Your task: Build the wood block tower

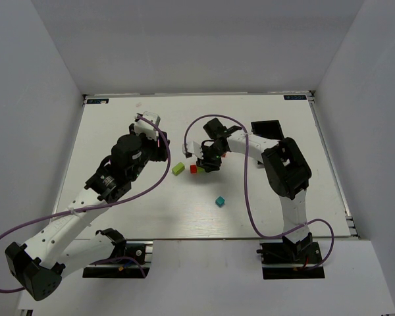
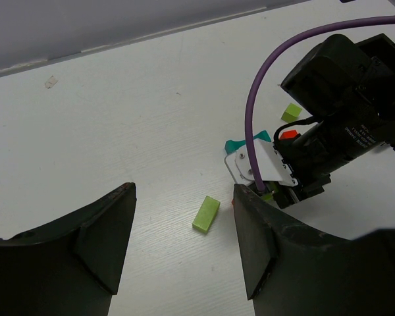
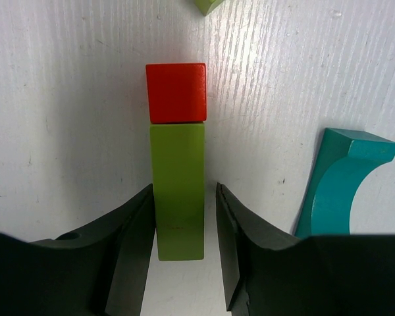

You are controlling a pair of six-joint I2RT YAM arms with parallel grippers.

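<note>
A long lime green block (image 3: 178,187) lies flat on the table with a red cube (image 3: 176,92) touching its far end. My right gripper (image 3: 183,191) straddles the lime block, jaws slightly open: the left finger touches it, and a narrow gap shows at the right finger. A teal arch block (image 3: 339,178) lies just to the right. In the top view the right gripper (image 1: 202,163) is over the lime block. A short lime block (image 2: 206,214) lies on the table ahead of my open, empty left gripper (image 2: 184,192). No stacked tower shows.
A teal cube (image 1: 220,201) lies alone nearer the arm bases. A black bin (image 1: 266,128) stands behind the right arm. Another lime piece (image 2: 291,113) lies beyond the right gripper. Purple cables loop over both arms. White walls enclose the table (image 1: 118,197).
</note>
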